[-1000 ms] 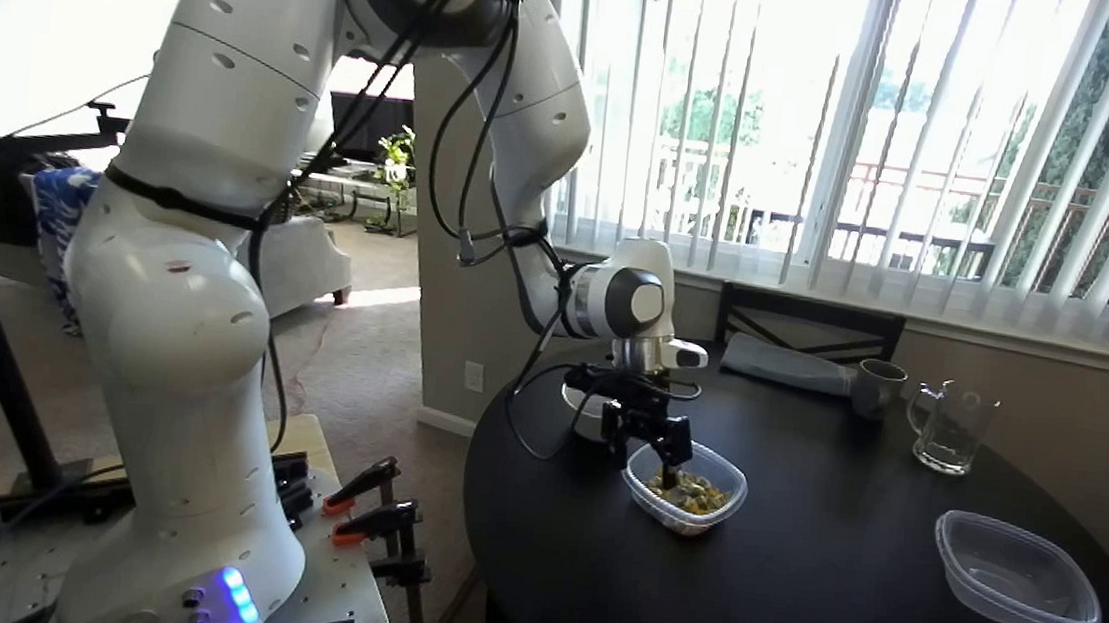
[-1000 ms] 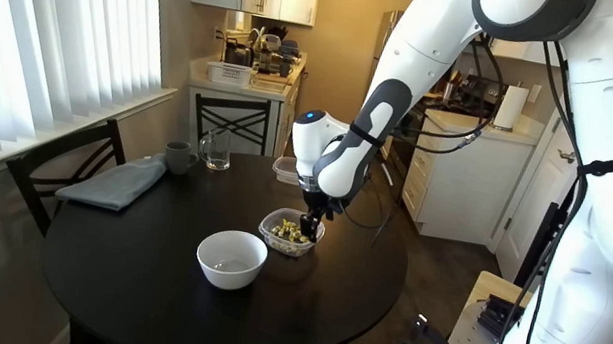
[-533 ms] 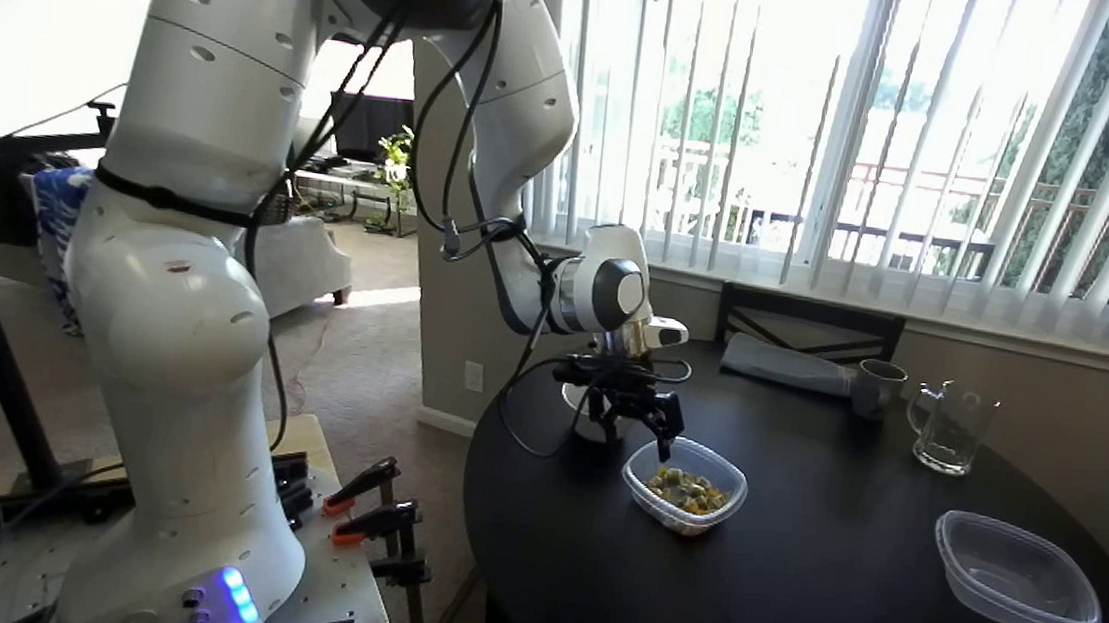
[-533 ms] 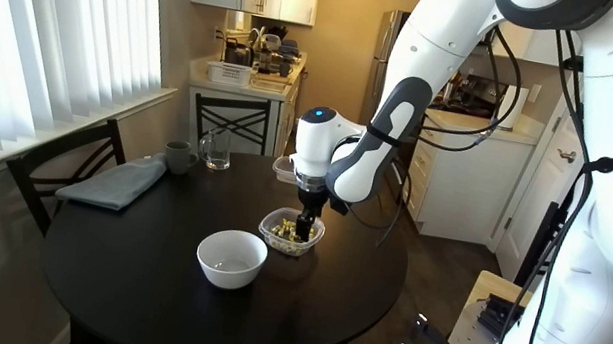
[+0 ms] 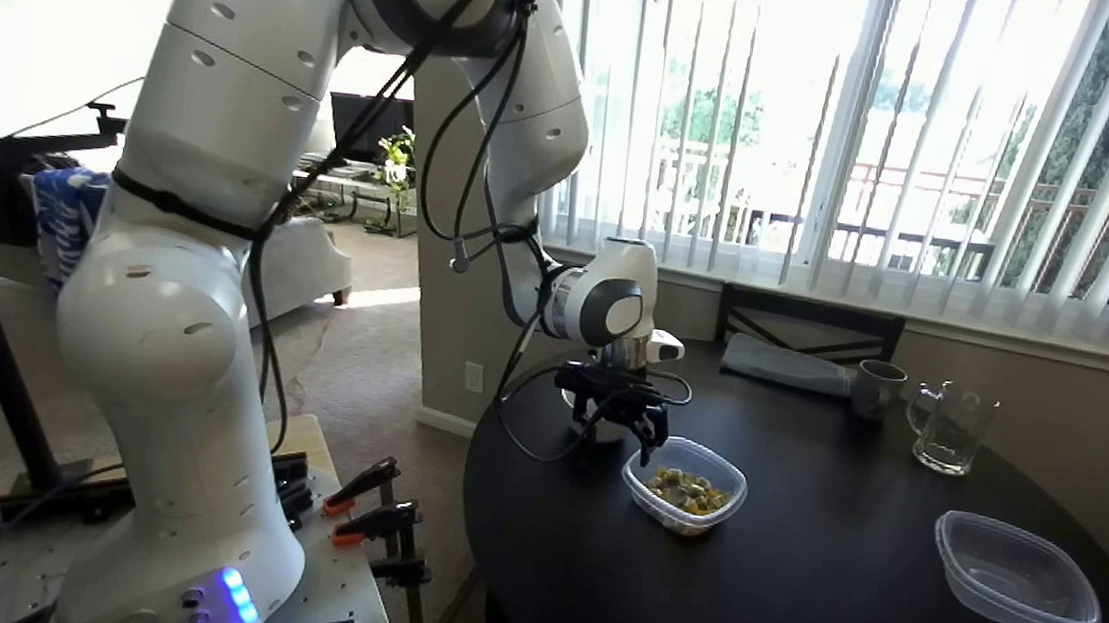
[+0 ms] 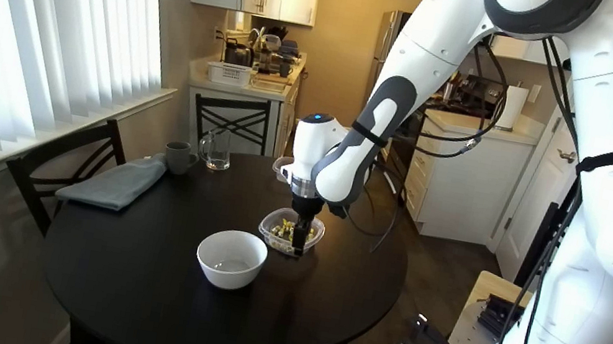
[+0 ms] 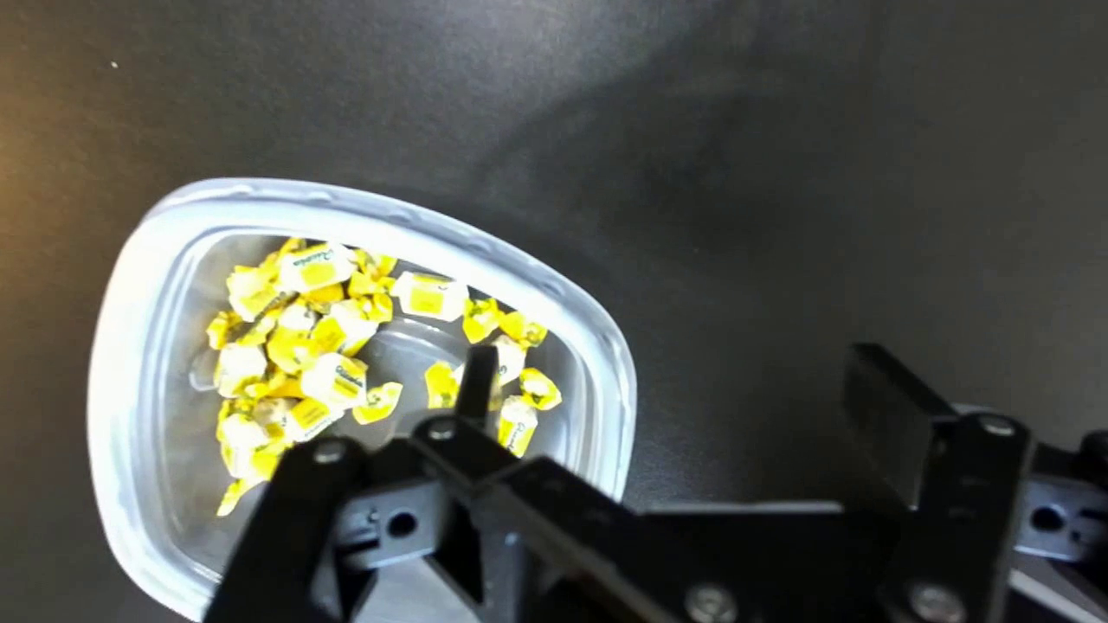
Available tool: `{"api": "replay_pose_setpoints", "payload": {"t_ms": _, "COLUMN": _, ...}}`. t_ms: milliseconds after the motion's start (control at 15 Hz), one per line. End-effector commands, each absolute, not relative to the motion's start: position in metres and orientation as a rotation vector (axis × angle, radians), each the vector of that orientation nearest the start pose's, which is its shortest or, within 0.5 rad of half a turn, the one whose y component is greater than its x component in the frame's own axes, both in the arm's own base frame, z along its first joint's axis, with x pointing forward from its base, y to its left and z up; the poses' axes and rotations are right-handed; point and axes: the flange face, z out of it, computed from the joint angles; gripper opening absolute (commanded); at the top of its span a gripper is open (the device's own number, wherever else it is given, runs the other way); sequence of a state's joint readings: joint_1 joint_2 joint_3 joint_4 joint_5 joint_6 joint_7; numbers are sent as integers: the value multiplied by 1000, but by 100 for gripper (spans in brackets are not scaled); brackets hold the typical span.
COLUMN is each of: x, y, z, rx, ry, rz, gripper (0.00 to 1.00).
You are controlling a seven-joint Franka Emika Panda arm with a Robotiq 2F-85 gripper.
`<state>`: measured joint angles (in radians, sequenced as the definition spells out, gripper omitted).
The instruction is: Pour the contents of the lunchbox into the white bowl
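Observation:
The lunchbox is a clear rounded tub on the dark table, in both exterior views and the wrist view. Its contents are small yellow-and-white wrapped pieces. My gripper is open and empty. In the wrist view one finger overlaps the tub's inside and the other is out beyond its rim, with the rim between them. In both exterior views the gripper is at the tub's bowl-side edge. The white bowl stands upright beside the tub; in an exterior view it is mostly hidden behind the gripper.
A larger flat clear container is on the table. A glass mug, a grey mug and a folded grey cloth lie toward the window side. Chairs stand at the table edge.
My gripper has moved from over the tub's inside toward its edge on the bowl side and has turned a little. The tub, its contents and the bowl have not moved.

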<state>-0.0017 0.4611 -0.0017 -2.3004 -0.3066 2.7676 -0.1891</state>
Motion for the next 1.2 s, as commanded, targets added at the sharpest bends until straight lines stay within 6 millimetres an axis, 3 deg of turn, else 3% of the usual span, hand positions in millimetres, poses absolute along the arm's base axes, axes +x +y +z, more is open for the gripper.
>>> {"api": "replay_pose_setpoints", "payload": {"t_ms": 0, "x": 534, "y": 10, "z": 138, "rx": -3119, "ry": -835, "rz": 16, "gripper": 100}}
{"api": "replay_pose_setpoints", "payload": {"t_ms": 467, "x": 561, "y": 10, "z": 124, "rx": -3097, "ry": -869, "rz": 18, "gripper": 100}}
{"api": "replay_pose_setpoints", "payload": {"t_ms": 533, "x": 563, "y": 10, "z": 122, "rx": -3083, "ry": -898, "rz": 24, "gripper": 75}}
{"api": "replay_pose_setpoints", "payload": {"t_ms": 600, "x": 564, "y": 11, "z": 119, "rx": -3082, "ry": -902, "rz": 35, "gripper": 73}}
{"api": "replay_pose_setpoints", "payload": {"t_ms": 1133, "x": 569, "y": 13, "z": 113, "rx": -3089, "ry": -883, "rz": 19, "gripper": 20}}
